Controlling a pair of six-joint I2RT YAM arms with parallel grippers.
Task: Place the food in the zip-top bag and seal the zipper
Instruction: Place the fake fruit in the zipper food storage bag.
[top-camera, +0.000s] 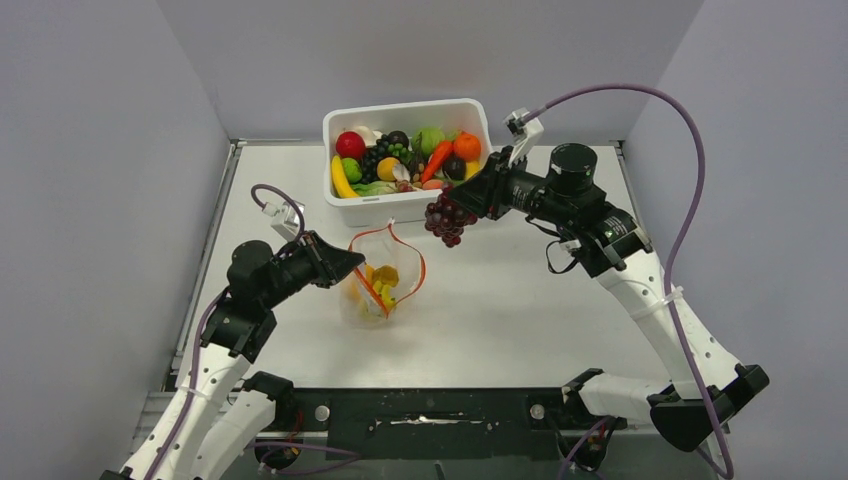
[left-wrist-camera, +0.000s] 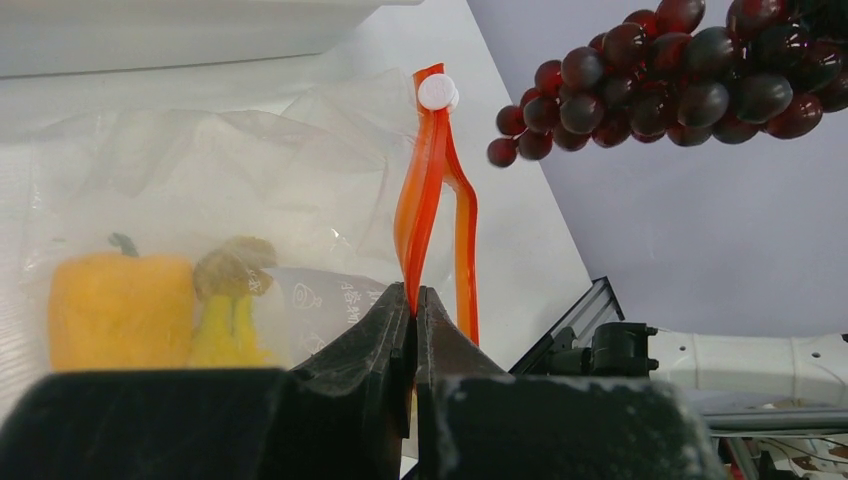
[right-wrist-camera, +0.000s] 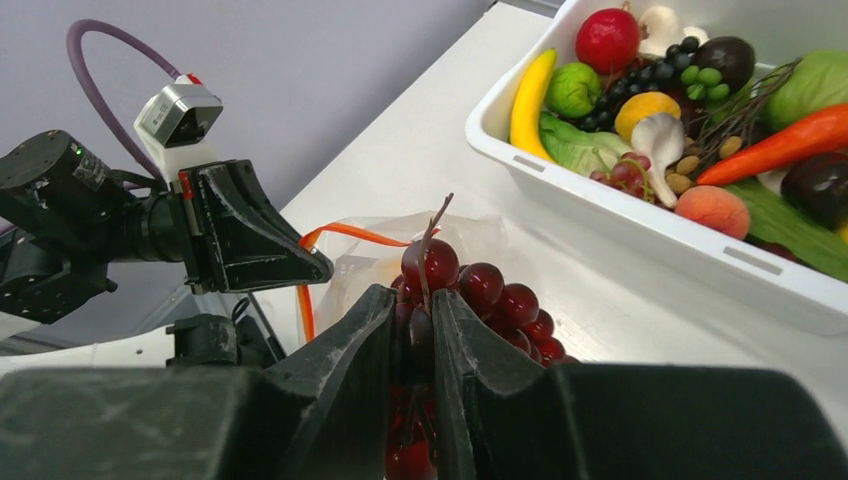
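The left claw (left-wrist-camera: 413, 295) is pressed together on the thin orange-red plastic zipper (left-wrist-camera: 432, 180). It pinches one lip of the clear, floppy plastic zip-top bag (top-camera: 372, 243) from the bag's 9 o'clock side in the top view, so the mouth stands up off the pale counter (top-camera: 530, 310) as a narrow loop. Low inside the bag lie the glossy orange-yellow toy pepper (left-wrist-camera: 118, 310) and the yellow toy banana bunch (left-wrist-camera: 228, 325).

The right claw (right-wrist-camera: 412, 300) pinches the dark purple toy grapes (top-camera: 447, 220) by the top of the bunch, near the stem. The bunch hangs in the air at about 1 o'clock from the bag's mouth. It is just in front of the white rectangular plastic tub (top-camera: 400, 208), which sits at the bag's 12 o'clock with more toy produce in it.

The step in hand looks to be carrying the grapes over the mouth and letting them go. To do it well, I judge the right claw should travel toward 7 o'clock until the lowest berries hang over the middle of the loop. It should then descend so the tip of the bunch enters before the fingers part. The bunch seems about as wide as the opening, so a release from high up could catch the far lip and fold it shut. The bag is light and only one lip is held, so a sideways nudge could tip or drag it. The left claw had best hold its pinch firm and high.
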